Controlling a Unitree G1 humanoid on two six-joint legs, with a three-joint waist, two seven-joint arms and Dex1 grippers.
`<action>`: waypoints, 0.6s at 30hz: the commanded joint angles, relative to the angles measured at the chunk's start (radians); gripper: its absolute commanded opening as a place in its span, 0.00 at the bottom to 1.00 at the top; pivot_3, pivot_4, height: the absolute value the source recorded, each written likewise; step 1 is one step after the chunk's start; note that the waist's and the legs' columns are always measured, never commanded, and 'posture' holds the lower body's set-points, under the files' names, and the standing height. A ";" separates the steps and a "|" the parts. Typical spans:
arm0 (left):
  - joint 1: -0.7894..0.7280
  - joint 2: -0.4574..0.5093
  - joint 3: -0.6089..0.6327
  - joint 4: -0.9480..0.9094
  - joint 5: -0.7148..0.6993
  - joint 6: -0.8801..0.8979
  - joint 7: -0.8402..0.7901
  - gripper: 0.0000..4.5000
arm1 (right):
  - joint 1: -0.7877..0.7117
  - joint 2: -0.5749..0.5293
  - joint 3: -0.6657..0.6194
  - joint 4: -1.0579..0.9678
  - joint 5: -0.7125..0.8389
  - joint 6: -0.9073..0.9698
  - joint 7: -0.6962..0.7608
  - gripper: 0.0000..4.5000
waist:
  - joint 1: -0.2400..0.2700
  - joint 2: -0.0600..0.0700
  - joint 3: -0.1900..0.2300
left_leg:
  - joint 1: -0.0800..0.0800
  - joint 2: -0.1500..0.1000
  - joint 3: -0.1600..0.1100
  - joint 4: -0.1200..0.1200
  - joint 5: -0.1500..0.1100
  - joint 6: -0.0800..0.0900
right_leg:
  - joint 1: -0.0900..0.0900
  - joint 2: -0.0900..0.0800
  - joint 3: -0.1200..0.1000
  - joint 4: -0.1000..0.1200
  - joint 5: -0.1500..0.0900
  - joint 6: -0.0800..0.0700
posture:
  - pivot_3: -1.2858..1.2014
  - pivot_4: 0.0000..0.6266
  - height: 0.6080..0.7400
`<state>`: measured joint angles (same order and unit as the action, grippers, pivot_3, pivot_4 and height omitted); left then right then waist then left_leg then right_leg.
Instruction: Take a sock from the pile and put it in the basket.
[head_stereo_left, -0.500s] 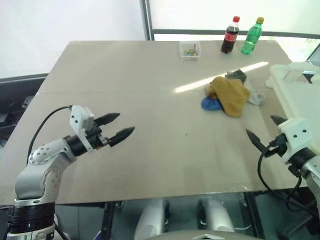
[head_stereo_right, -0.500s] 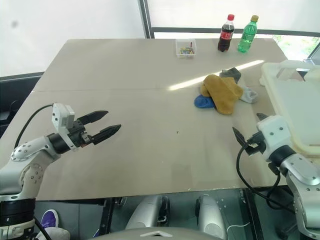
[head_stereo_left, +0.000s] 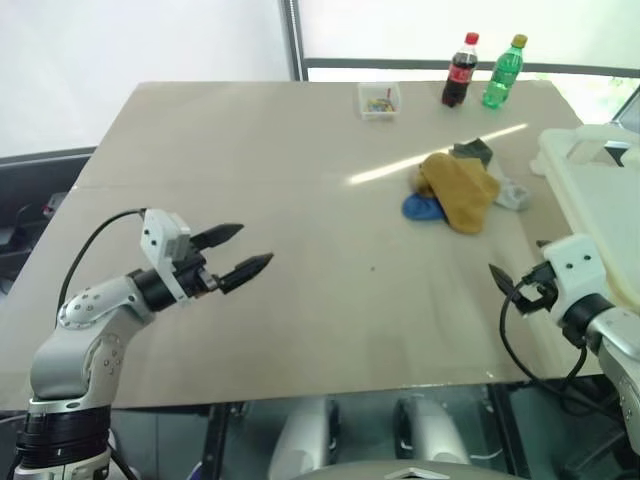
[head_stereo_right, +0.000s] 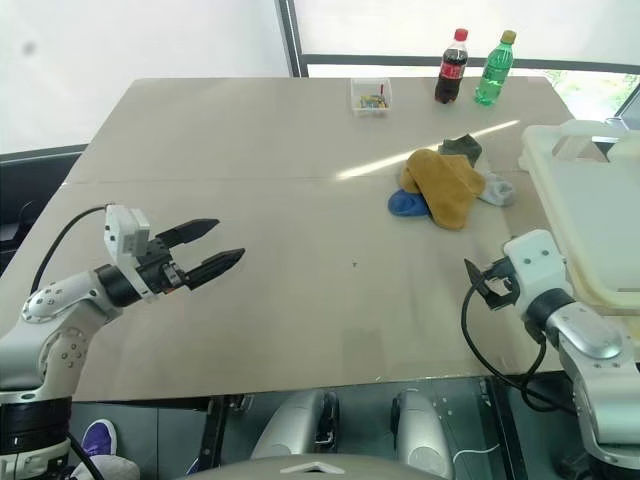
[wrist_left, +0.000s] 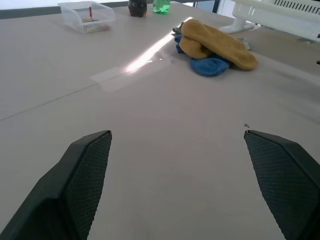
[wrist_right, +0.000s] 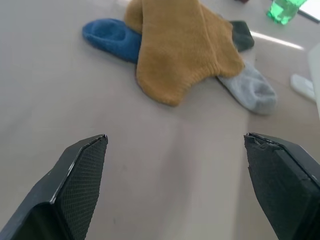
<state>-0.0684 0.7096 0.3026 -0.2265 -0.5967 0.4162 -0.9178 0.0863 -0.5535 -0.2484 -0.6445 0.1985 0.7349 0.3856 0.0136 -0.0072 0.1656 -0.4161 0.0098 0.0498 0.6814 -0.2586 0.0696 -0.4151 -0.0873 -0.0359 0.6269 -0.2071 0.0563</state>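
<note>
The pile (head_stereo_left: 458, 190) of socks lies on the table (head_stereo_left: 300, 170) toward its right edge and in its far half, a mustard-yellow sock (wrist_right: 182, 47) draped on top, a bright blue sock (wrist_right: 111, 36) poking out on the side toward the table's middle, a dark olive-grey sock (head_stereo_left: 474, 151) at the far side and a light grey sock (wrist_right: 250, 90) on the side nearest the basket (head_stereo_left: 600, 195). The basket, a cream-white plastic bin with a thick rounded rim, stands at the table's right edge, just beside the pile but apart from it. The right gripper (head_stereo_left: 515, 287) hovers over the table near the front right corner, its jaws spread wide and holding nothing, with the pile ahead of it and well apart; bare tabletop lies between them. The left gripper (head_stereo_left: 238, 252) hangs over the left half of the table, nearer the front edge, fingers parted and empty, aimed across toward the pile, which is far off on the other side. Along the far edge stand a cola bottle (head_stereo_left: 460, 70) and a green bottle (head_stereo_left: 503, 72), side by side, with a small clear plastic box (head_stereo_left: 379, 100) to their left; all three are well beyond the pile. The middle of the table and its whole left half are open surface, crossed by a bright streak of light (head_stereo_left: 440, 155) running toward the pile.
</note>
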 joint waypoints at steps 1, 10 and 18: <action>-0.014 0.017 -0.012 -0.079 -0.017 -0.023 -0.039 1.00 | -0.077 0.007 0.033 0.023 -0.012 0.025 -0.032 1.00 | -0.002 0.000 0.000 | 0.000 0.000 0.000 0.000 0.000 0.000 | 0.000 0.000 0.000 0.000 0.000 0.000 | 0.52 0.24 0.94; -0.043 0.011 -0.071 -0.181 -0.090 0.000 -0.113 1.00 | -0.388 0.130 0.274 0.367 -0.145 -0.058 -0.125 0.83 | -0.008 0.000 0.000 | 0.000 0.000 0.000 0.000 0.000 0.000 | 0.000 0.001 0.000 0.000 0.000 0.000 | 0.52 0.24 0.94; -0.040 -0.012 -0.089 -0.229 -0.090 -0.003 -0.069 1.00 | -0.471 0.189 0.307 0.517 -0.188 -0.121 -0.149 0.83 | -0.003 0.000 0.000 | -0.001 -0.002 0.000 0.000 0.003 -0.004 | 0.000 0.001 0.001 0.000 0.000 0.000 | 0.52 0.24 0.94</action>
<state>-0.1053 0.7005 0.2188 -0.4060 -0.6722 0.4249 -0.9963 -0.3593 -0.3660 0.0726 -0.1226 0.0187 0.6452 0.2517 0.0104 -0.0069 0.1661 -0.4171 0.0082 0.0500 0.6811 -0.2559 0.0656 -0.4154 -0.0860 -0.0350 0.6265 -0.2070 0.0565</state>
